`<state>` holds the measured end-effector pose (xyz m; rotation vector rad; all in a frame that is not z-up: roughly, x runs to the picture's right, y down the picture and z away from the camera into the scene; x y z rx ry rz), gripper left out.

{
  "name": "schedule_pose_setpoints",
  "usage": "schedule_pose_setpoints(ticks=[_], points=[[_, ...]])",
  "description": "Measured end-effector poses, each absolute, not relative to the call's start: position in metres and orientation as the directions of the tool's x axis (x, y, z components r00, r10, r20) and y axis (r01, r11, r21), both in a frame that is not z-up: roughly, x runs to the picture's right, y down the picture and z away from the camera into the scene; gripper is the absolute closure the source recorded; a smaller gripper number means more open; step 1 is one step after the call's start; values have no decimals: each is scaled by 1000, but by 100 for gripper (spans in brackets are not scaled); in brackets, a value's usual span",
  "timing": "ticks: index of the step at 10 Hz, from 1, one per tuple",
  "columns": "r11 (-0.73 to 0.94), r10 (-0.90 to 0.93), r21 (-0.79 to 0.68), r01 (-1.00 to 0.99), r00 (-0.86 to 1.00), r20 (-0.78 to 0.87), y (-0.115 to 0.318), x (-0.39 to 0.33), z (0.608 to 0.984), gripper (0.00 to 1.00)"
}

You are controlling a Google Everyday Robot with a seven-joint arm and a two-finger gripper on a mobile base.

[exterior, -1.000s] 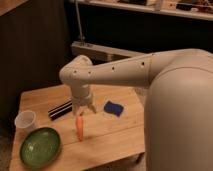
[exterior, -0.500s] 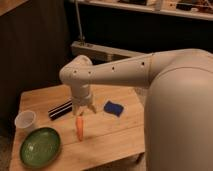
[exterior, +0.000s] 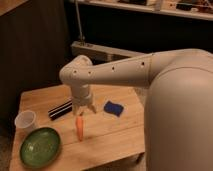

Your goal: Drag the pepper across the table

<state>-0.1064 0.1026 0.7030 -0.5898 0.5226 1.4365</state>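
Pointing its narrow end toward the near edge of the table (exterior: 117,137), the pepper (exterior: 79,128) sits mid-table, long axis running front to back; the arm reaches in from the right, wrist turned downward; the gripper (exterior: 84,111) hangs at the pepper's far end; whether it grips cannot be told; a green plate (exterior: 40,147) lies left.

Looks like a lab: a dark partition (exterior: 40,45) and a cluttered shelf (exterior: 150,7) behind the table (exterior: 117,137). The gripper (exterior: 84,112) hangs over the table.

pepper (exterior: 79,128) orange-red | plate (exterior: 40,148) green | sponge (exterior: 114,107) blue | gripper (exterior: 83,111) above pepper, perhaps grey
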Motion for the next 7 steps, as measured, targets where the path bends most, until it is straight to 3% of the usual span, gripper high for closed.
schedule_pose_setpoints(ticks=[7], points=[[37, 758, -66, -997, 71, -649, 102, -106, 702, 35]])
